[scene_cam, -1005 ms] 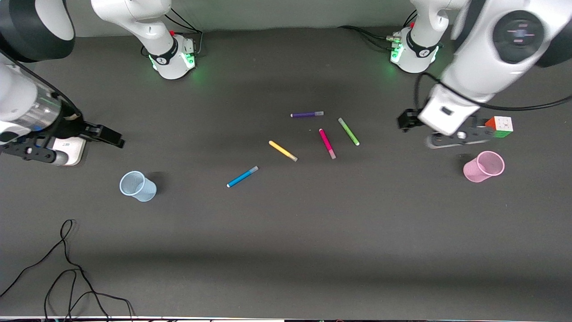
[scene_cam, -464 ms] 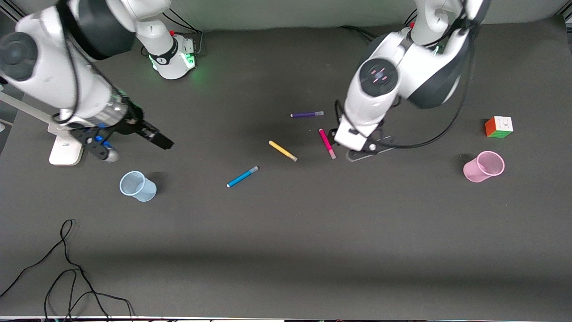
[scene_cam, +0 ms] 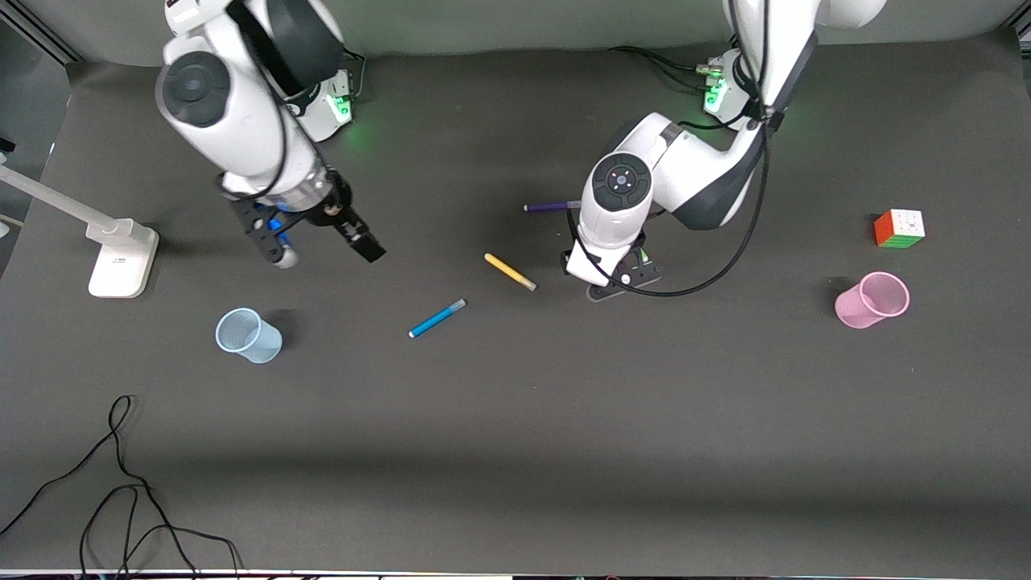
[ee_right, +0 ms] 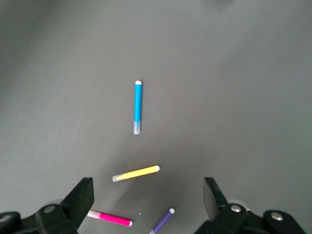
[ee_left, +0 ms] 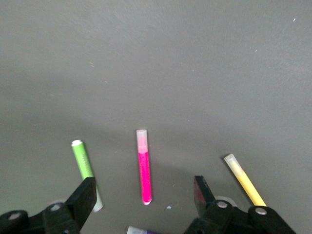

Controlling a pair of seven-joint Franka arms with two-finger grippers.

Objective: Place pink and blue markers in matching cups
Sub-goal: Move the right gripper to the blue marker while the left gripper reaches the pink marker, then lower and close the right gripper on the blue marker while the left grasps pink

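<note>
The pink marker [ee_left: 144,168] lies flat on the dark table, directly below my open left gripper [ee_left: 143,187], between its two fingers and not touched. In the front view my left gripper [scene_cam: 614,282] and arm hide it. The blue marker [scene_cam: 436,318] lies nearer the front camera, toward the right arm's end. My right gripper [scene_cam: 322,250] hangs open and empty above the table between the blue marker [ee_right: 138,107] and its own base. The pale blue cup [scene_cam: 247,335] stands at the right arm's end. At the left arm's end stands the pink cup [scene_cam: 872,300].
A yellow pen [scene_cam: 510,271], a purple pen [scene_cam: 552,207] and a green pen [ee_left: 85,165] lie close around the pink marker. A colour cube [scene_cam: 900,228] sits beside the pink cup. A white stand base [scene_cam: 121,258] and a loose black cable [scene_cam: 121,475] are at the right arm's end.
Both arms have swung in from the table's ends toward the middle. My left gripper has come over the pink marker, which it now hides in the front view. No pens or cups moved.
</note>
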